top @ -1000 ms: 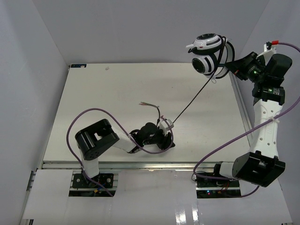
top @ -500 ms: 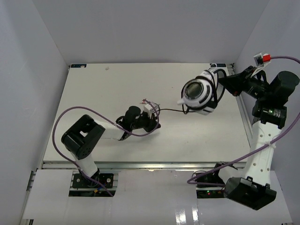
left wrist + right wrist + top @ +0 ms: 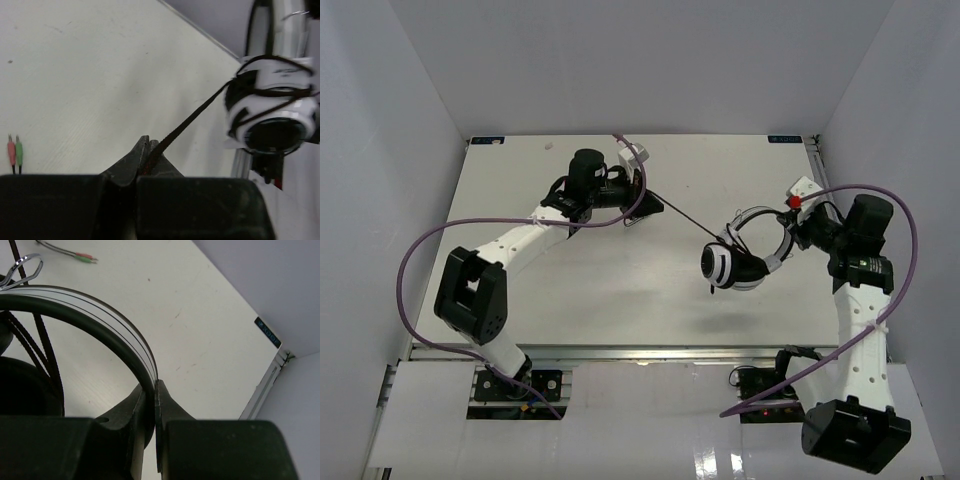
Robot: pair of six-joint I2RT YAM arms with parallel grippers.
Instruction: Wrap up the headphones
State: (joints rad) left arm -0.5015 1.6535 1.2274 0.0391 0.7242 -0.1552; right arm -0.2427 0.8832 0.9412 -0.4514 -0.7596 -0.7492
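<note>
The headphones point(image 3: 740, 255) hang above the table's right middle, white and black cups down-left, headband point(image 3: 100, 322) arcing right. My right gripper point(image 3: 798, 232) is shut on the headband; in the right wrist view the band runs between its jaws point(image 3: 152, 390). The dark cable point(image 3: 685, 217) stretches taut from the cups up-left to my left gripper point(image 3: 645, 197), which is shut on it point(image 3: 147, 150). In the left wrist view the cable point(image 3: 192, 117) leads to the cup point(image 3: 272, 107), with several turns wound round it. The cable's pink and green plugs point(image 3: 15, 150) lie on the table; they also show in the right wrist view point(image 3: 85, 257).
White table point(image 3: 620, 290) with grey walls on three sides. Thick purple arm cables loop at the left point(image 3: 405, 270) and right point(image 3: 910, 240). The table's metal far-right edge point(image 3: 265, 385) is close to my right gripper.
</note>
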